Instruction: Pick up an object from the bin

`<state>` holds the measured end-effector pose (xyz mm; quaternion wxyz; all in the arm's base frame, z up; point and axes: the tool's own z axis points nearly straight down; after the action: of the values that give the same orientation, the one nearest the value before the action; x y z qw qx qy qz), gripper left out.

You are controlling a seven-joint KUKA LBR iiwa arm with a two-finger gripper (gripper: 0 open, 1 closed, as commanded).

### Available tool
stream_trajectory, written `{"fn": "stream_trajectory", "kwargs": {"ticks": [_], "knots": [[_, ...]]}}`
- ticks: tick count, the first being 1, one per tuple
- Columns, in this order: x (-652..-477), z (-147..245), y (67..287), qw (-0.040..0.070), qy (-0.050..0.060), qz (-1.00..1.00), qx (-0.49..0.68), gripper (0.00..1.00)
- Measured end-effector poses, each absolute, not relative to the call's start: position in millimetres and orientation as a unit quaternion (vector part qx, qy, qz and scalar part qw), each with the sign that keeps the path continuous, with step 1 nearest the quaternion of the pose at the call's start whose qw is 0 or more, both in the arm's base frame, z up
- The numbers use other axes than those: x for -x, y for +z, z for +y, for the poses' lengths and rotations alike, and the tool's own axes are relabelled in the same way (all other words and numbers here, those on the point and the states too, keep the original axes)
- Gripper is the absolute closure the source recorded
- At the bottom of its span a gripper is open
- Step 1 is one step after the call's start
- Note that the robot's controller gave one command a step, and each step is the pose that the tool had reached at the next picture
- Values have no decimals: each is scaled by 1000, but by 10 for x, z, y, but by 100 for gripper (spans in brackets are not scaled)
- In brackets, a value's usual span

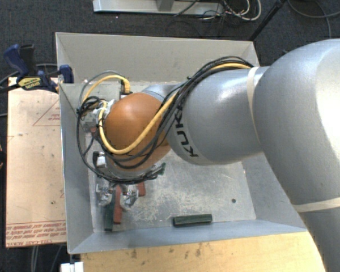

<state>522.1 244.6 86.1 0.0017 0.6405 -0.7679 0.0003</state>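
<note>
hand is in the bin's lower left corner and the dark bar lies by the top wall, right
Not the top wall: the camera view shows the dark bar lying by the bottom wall. The hand is in the lower left corner of the bin.

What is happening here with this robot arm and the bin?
The robot arm reaches into the grey bin from the right. Its gripper is low in the bin's lower-left corner, at a small reddish-brown piece with a dark green piece beside it. A dark bar lies apart by the front wall. Whether anything is gripped, I cannot tell.
</note>
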Motion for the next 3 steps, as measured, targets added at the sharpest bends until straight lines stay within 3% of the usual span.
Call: {"fn": "stream_trajectory", "kwargs": {"ticks": [1,3], "knots": [[-5216,2467,968,0,-1,-767,-641,100],[-5205,2466,1387,1,-2,-768,-641,100]]}}
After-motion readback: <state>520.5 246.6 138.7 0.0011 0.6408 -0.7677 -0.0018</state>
